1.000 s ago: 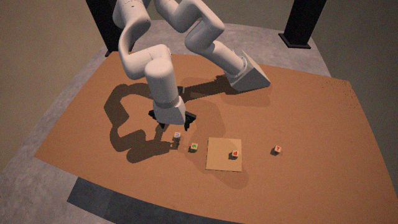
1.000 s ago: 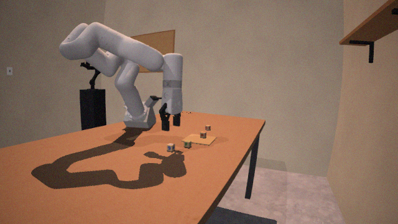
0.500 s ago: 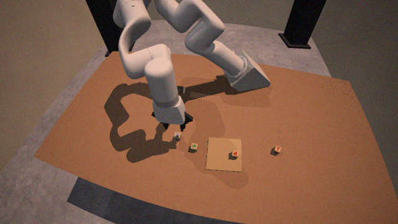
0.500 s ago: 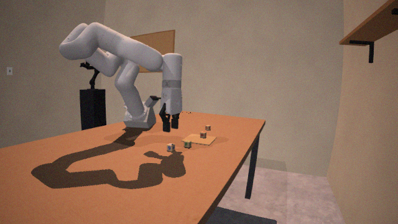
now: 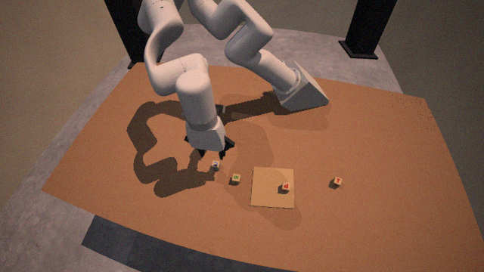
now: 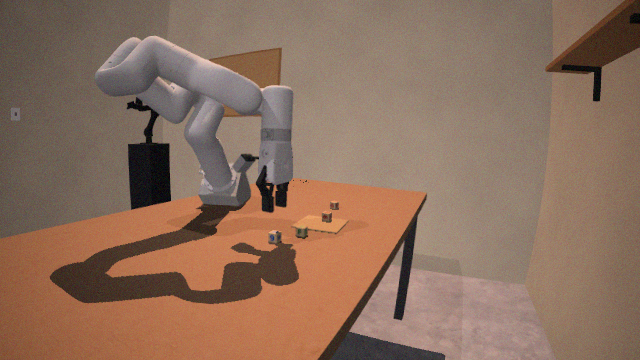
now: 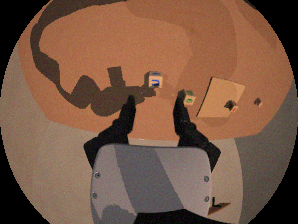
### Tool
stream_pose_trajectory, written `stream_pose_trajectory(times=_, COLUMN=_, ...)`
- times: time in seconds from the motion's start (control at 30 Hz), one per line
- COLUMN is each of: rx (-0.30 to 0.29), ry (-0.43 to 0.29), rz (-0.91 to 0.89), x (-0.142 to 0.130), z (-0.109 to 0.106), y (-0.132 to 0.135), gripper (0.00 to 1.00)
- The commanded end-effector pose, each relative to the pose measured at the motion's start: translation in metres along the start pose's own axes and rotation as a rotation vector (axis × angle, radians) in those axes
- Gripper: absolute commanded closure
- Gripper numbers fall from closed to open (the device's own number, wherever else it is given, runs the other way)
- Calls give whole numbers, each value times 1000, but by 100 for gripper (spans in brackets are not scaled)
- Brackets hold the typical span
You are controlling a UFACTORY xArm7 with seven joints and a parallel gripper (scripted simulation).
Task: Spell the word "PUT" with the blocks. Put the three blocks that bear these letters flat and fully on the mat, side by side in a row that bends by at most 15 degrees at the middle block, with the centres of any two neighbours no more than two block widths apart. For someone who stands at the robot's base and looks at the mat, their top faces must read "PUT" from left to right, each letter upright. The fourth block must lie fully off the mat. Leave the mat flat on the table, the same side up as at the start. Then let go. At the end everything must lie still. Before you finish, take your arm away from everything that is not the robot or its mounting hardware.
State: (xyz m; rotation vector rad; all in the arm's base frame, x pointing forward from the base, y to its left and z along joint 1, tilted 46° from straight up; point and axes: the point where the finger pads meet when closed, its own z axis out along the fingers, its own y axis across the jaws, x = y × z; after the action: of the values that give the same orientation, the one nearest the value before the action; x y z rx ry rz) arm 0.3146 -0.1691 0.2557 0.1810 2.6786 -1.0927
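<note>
The blue U on its block [image 5: 215,165] [image 6: 275,237] [image 7: 155,80] can be read in the wrist view but is small from the top. Red P [image 5: 286,187] [image 6: 326,217] is seen on the mat [image 5: 268,189] [image 6: 312,224] [image 7: 212,100]. The U block is seen below the gripper [image 5: 212,154] [image 6: 274,209] [image 7: 155,102], which is partly open, with nothing held.

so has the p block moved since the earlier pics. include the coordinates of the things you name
No. In the top view the P block [image 5: 286,187] [image 6: 326,217] [image 7: 234,107] sits at the same spot near the right edge of the mat [image 5: 265,187] [image 6: 311,224] [image 7: 215,97], as before.
</note>
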Motion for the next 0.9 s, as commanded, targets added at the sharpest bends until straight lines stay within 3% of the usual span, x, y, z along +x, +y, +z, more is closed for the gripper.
stream_pose_trajectory(times=0.0, rx=0, ry=-3, rz=0, x=-1, z=-1, y=0, gripper=37)
stream_pose_trajectory(times=0.87, rx=0, ry=-3, rz=0, x=-1, z=8, y=0, gripper=37)
